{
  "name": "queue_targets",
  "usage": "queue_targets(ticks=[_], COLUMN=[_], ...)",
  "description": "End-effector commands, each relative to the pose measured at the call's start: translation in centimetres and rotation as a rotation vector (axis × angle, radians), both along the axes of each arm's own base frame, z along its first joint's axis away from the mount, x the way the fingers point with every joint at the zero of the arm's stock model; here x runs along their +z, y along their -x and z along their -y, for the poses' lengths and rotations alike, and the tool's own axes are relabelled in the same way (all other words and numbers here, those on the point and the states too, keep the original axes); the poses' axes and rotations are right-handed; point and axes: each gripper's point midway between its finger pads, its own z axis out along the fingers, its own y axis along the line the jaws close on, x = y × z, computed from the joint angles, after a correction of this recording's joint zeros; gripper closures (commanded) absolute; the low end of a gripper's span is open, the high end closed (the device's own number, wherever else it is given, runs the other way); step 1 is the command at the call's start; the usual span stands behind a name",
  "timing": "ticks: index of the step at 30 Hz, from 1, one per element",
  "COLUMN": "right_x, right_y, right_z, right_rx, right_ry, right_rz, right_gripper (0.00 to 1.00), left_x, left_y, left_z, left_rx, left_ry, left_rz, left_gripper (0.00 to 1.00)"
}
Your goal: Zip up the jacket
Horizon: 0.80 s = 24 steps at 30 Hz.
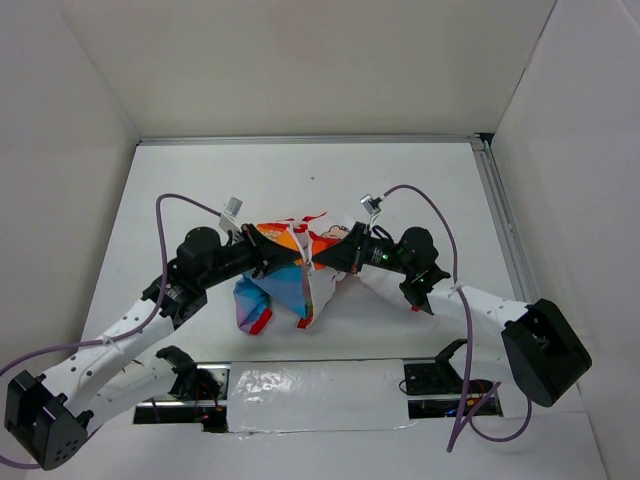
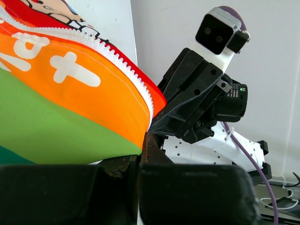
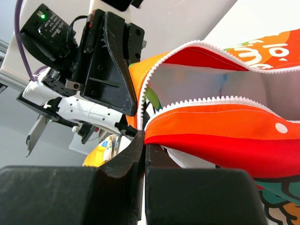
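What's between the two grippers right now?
Only the jacket: the left gripper and right gripper pinch its zipper edges nearly tip to tip, shown in the top view.

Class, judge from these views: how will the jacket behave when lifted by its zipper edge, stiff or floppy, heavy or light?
Probably floppy: the jacket droops in crumpled folds. Likely light: its thin fabric curves freely. The zipper teeth bend with the cloth, so the edge may buckle rather than stay straight.
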Motion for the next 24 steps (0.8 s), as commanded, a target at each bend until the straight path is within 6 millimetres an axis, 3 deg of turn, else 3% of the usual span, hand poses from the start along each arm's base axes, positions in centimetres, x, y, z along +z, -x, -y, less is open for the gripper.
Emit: queue_targets(ticks=[1,20,24], right_x=[3.77,4.36,3.74], right_y=[0.4,0.24,0.42], right_z=[-0.01,-0.66,-0.51], right_rx=[0.01,0.041,0.04], right_ry=[-0.074,-0.096,-0.086], right_rz=[0.12,0.116,0.102], right_gripper=[1.0,1.0,1.0], left_x=[1.75,1.48,1.61], left_y=[0.08,0.34,0.32], left_z=[-0.02,-0.02,-0.12], left_rx=[-0.001,-0.005,0.001], left_ry=[0.059,0.078,0.079], left_rz=[0.043,0.028,0.035], left_gripper=[1.0,1.0,1.0])
